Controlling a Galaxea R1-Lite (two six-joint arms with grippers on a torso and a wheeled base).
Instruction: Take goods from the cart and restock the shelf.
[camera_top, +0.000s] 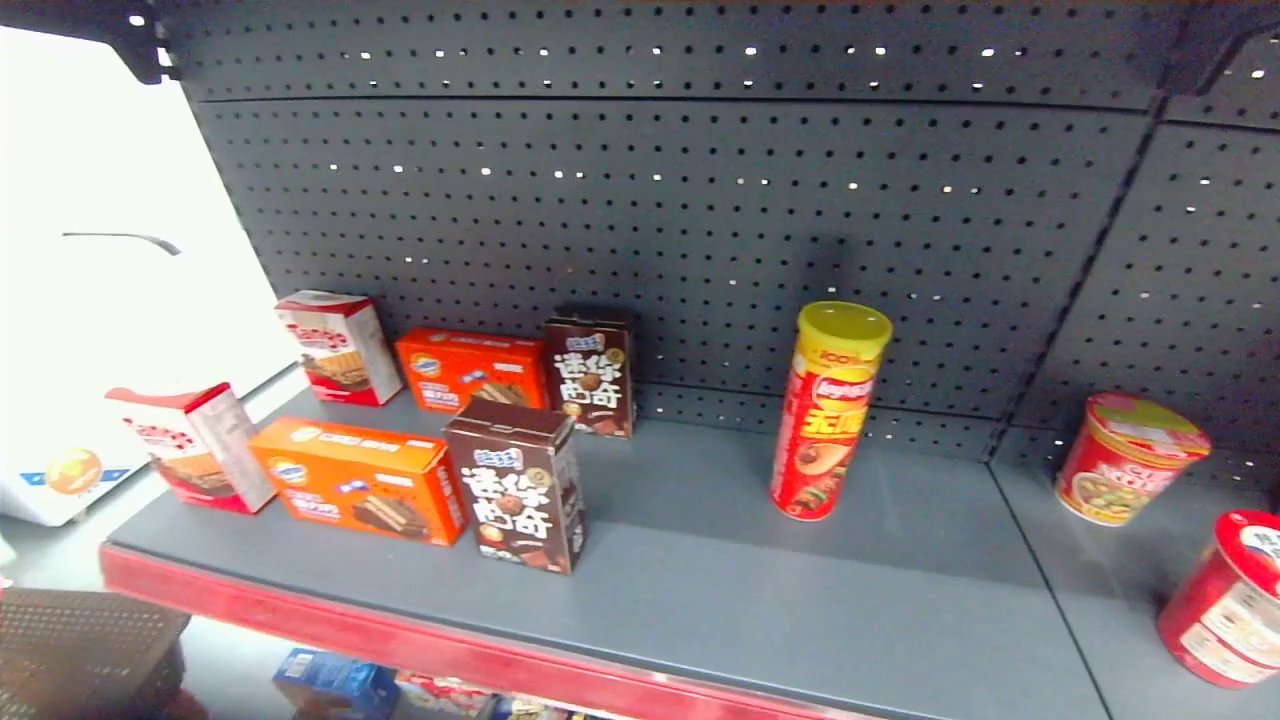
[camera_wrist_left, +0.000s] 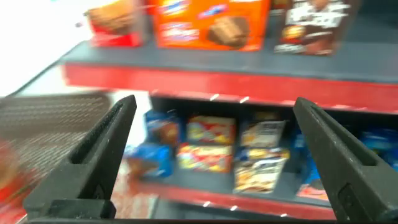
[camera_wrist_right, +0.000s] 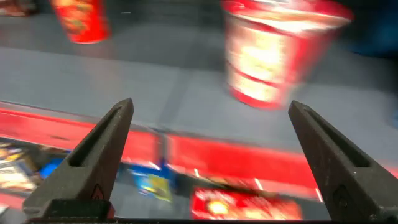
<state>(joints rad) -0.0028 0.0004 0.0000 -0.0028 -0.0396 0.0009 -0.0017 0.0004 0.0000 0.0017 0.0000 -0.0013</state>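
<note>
Sitting on shelf (camera_wrist_right: 155, 81), cup noodles (camera_wrist_right: 273, 53) beyond right fingers (camera_wrist_right: 93, 155)

strong glare washes out the white surface (camera_top: 100, 150) left of the evenly lit shelf (camera_top: 700, 580), and light specks shine through the dark pegboard (camera_top: 650, 200).

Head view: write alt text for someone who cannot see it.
A grey shelf with a black pegboard back holds six snack boxes at left, a yellow-lidded chip canister mid-shelf and two red noodle cups at right.
</note>
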